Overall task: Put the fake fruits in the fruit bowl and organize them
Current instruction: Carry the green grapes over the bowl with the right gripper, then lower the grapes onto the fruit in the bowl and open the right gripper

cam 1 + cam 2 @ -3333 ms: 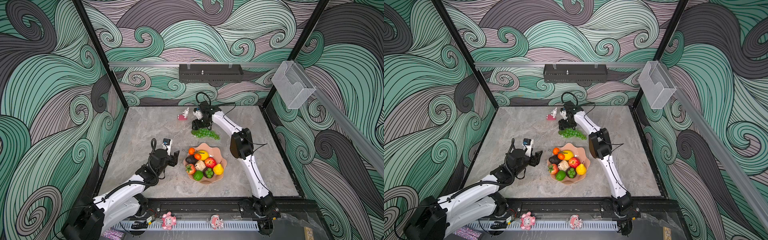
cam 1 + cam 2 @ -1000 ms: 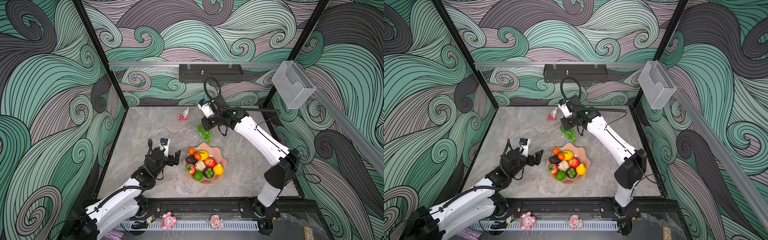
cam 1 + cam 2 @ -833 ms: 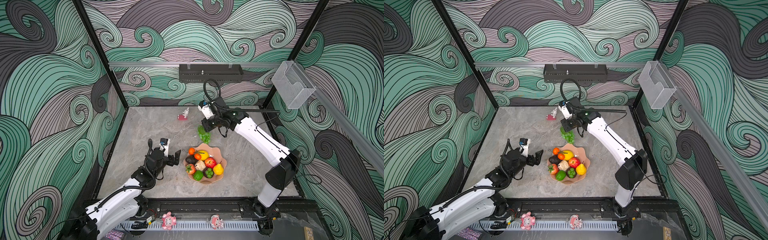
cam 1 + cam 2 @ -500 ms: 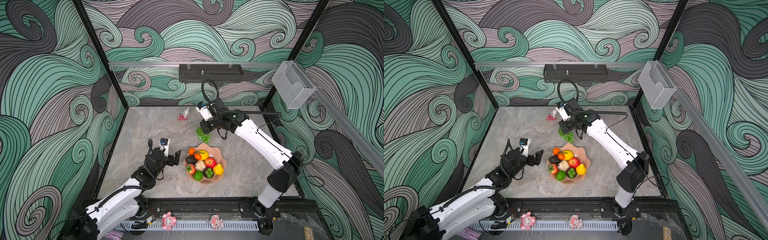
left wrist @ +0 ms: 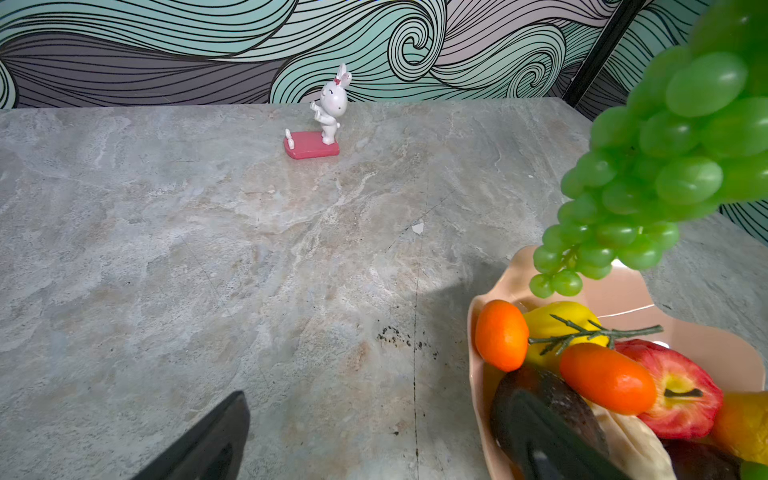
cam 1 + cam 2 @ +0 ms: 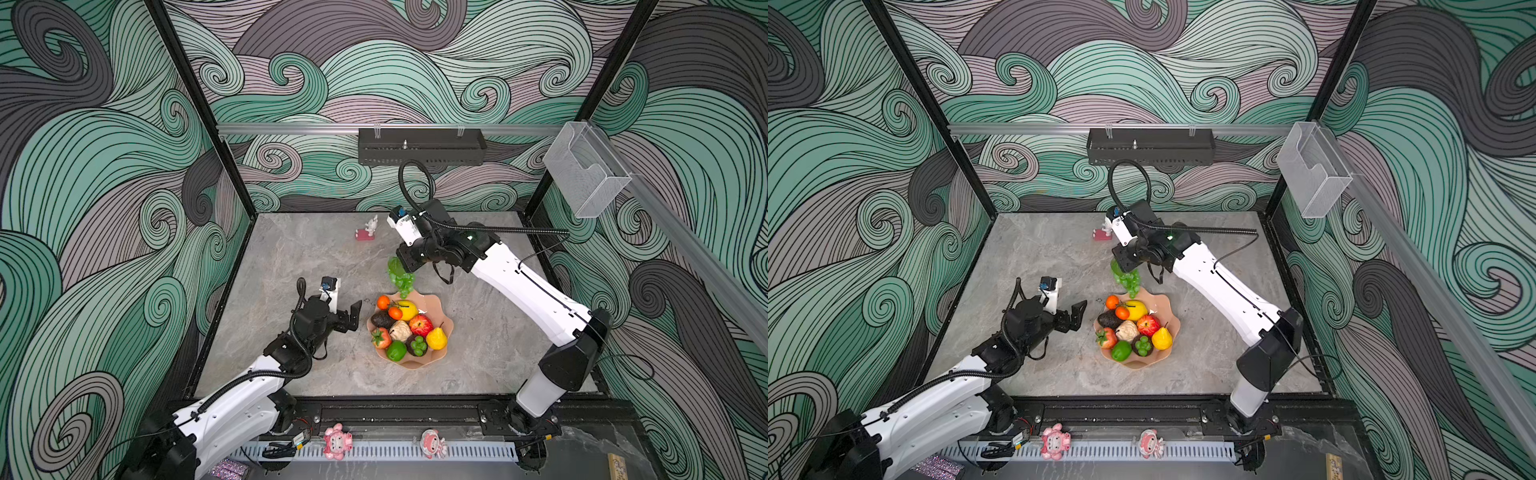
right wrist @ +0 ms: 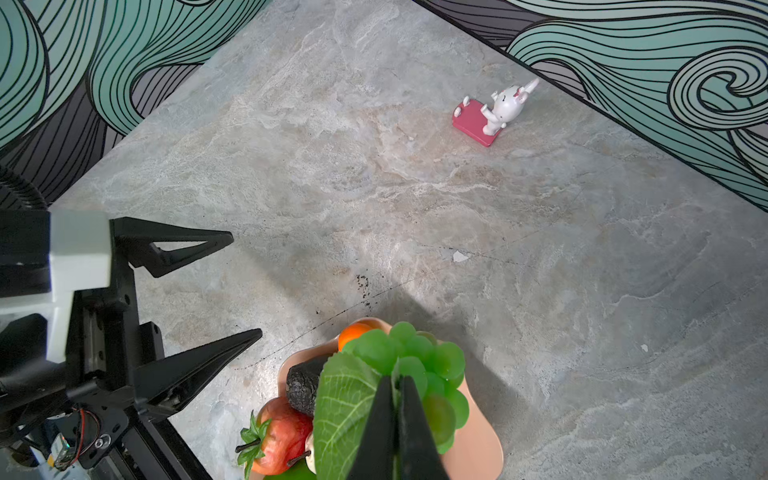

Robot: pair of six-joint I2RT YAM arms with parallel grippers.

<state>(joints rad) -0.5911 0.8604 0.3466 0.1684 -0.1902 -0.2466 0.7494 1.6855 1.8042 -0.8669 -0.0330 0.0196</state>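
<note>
The salmon-pink fruit bowl (image 6: 415, 365) (image 6: 1138, 365) sits mid-table, holding small oranges (image 6: 383, 302), a lemon (image 6: 408, 309), a red apple (image 6: 420, 324), a dark avocado (image 6: 381, 320), a tomato (image 6: 381, 337), a green fruit and a cream knobbly fruit (image 6: 400, 331). My right gripper (image 6: 395, 262) (image 7: 397, 380) is shut on the green grape bunch (image 6: 401, 277) (image 6: 1126, 277) (image 5: 665, 166) (image 7: 415, 353) near its leaf. The bunch hangs in the air over the bowl's far rim. My left gripper (image 6: 351, 318) (image 6: 1075, 318) (image 5: 380, 399) stands open and empty just left of the bowl.
A pink-and-white rabbit figurine (image 6: 368, 230) (image 5: 328, 112) stands near the back wall. A clear basket (image 6: 584, 170) hangs on the right wall and a black tray (image 6: 422, 146) on the back wall. Two pink dolls (image 6: 337, 441) sit on the front rail.
The right gripper has lifted the grape bunch off the table behind the bowl and carried it toward the bowl's far rim. The left arm has hardly moved and stays open.
</note>
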